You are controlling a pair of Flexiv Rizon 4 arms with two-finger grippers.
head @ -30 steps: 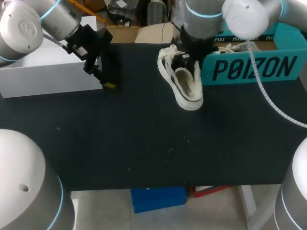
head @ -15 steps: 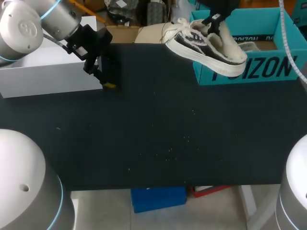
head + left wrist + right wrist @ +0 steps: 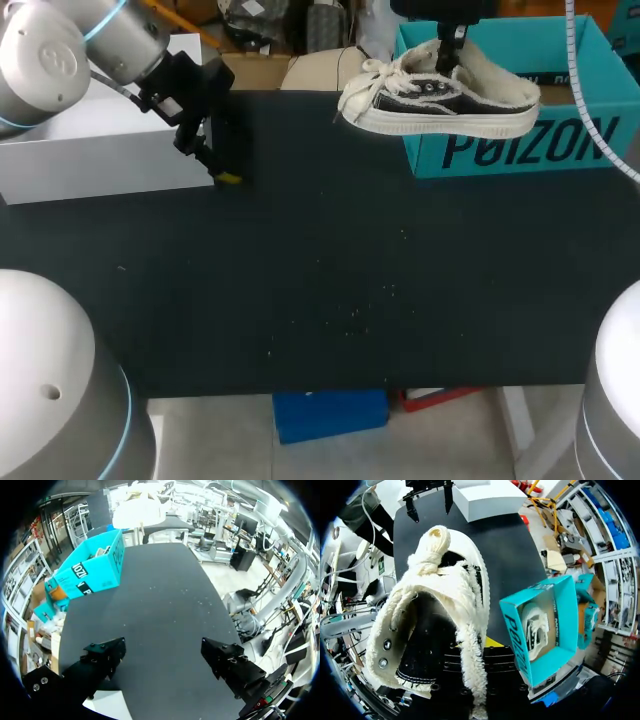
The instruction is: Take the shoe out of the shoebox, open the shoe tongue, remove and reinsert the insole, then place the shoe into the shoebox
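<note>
A robotics lab: grey robot arms (image 3: pixel 60 50) flank a black worktable (image 3: pixel 300 280).

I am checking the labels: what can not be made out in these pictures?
Insole: right wrist view, lost in the dark inside the shoe.
Right gripper: head view, mostly cut off by the edge.
Shoebox floor: head view, shoe and front wall hide most.

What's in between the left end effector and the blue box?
In the head view, mostly bare black table, plus the shoe held up by the right end effector, its toe sticking out past the box.
</note>
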